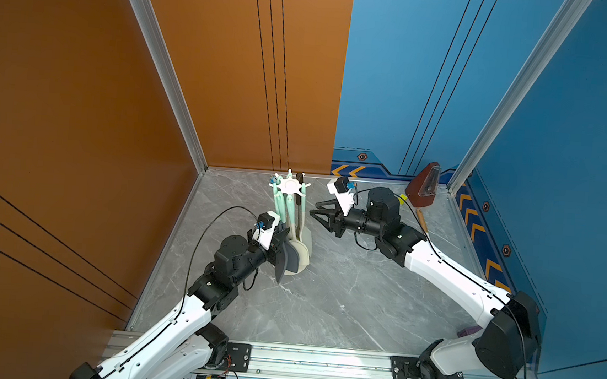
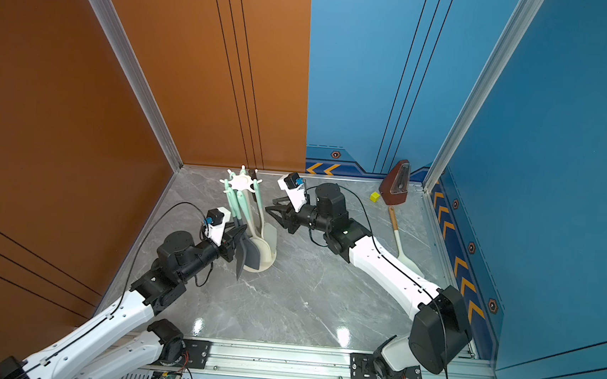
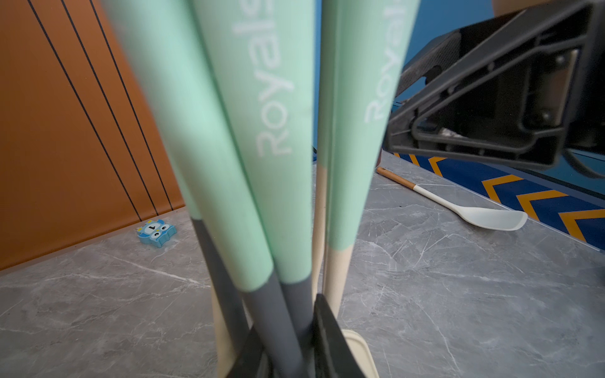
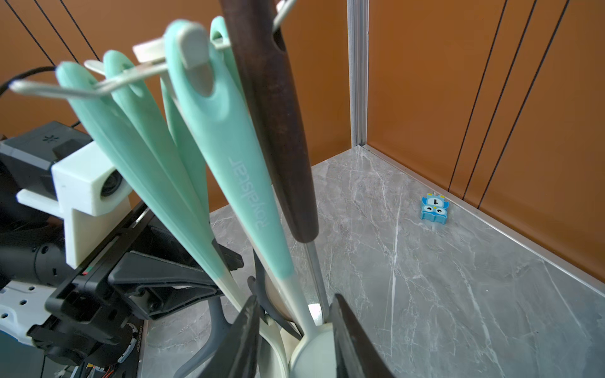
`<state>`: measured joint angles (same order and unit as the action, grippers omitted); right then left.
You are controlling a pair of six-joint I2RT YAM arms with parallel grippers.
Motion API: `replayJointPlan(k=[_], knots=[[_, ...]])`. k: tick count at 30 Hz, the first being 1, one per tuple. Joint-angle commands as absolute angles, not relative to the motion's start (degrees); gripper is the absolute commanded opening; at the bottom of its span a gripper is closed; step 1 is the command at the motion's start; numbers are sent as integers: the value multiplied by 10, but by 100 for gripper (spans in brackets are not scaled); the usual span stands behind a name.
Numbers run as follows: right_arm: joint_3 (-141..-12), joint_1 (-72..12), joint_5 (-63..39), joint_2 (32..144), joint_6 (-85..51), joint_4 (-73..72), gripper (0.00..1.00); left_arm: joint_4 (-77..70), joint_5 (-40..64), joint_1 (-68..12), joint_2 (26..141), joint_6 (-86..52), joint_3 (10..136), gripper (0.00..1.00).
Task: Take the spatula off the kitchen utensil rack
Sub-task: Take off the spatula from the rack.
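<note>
Grey marble tabletop (image 1: 322, 303), orange wall (image 1: 60, 104) — blue wall (image 1: 576, 145)

Grey spatula (image 1: 282, 261) hangs — cream rack (image 1: 290, 186) upright.

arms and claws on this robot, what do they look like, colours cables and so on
Both match: the left arm and right arm have white shell links joined by black motor housings. A thin black cable runs along each. Each wrist carries a white camera bracket with a small blue part. The left claw and right claw are black, built as triangular open frames.
</note>
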<state>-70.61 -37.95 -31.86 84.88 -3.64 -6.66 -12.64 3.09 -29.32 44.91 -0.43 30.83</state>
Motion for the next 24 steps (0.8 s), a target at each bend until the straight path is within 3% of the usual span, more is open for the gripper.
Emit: replayJointPlan(k=[1,7,24], knots=[[-729,-386,-333,855,-20,-78,37,-134,30,-294,454,17,319,22],[-742,-388,-332,866,-11,-72,32,-135,31,-294,457,18,320,22],[-785,-390,-350,908,-3,-58,33,-135,32,-294,470,22,321,22]])
